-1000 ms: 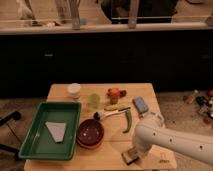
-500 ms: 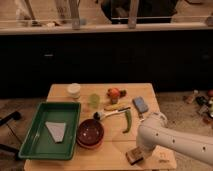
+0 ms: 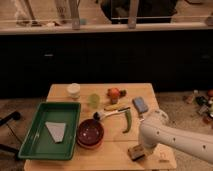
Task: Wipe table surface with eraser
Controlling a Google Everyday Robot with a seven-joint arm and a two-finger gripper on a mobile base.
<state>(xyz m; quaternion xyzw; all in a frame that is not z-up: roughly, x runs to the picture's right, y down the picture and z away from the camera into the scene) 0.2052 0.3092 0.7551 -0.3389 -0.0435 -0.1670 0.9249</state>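
Note:
The table surface [image 3: 107, 152] is light tan wood slats with a small dark logo mark [image 3: 164, 160] near the front right corner. The eraser [image 3: 135, 152], a small block with a dark base and tan top, rests on the table near the front right edge. My gripper [image 3: 141, 148] reaches down from the white arm [image 3: 175, 137], which comes in from the right. It is shut, rests on top of the eraser and presses it against the tabletop. The arm's bulk hides most of the fingers.
A green tray [image 3: 35, 142] with a grey cloth [image 3: 55, 131] sits at the front left. A red bowl [image 3: 91, 132], a green chilli [image 3: 127, 122], a brush [image 3: 107, 114], a blue-grey block [image 3: 140, 104], a fruit [image 3: 115, 93] and two cups [image 3: 73, 90] fill the middle and back.
The eraser and the gripper have slid a little to the right along the front of the table. Everything else stays put.

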